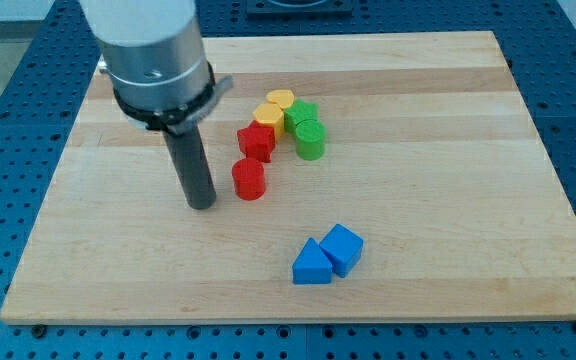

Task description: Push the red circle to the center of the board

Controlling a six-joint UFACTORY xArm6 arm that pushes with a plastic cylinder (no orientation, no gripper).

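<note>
The red circle (250,180) stands on the wooden board (448,150), left of the board's middle. My tip (202,205) rests on the board just to the left of the red circle, a small gap apart from it. Just above the red circle sits a second red block (256,141), angular in shape.
Above the red blocks is a tight cluster: two yellow blocks (280,99) (268,114), a green star (303,113) and a green circle (310,140). A blue triangle (311,264) and a blue cube-like block (343,247) touch at lower centre. Blue pegboard surrounds the board.
</note>
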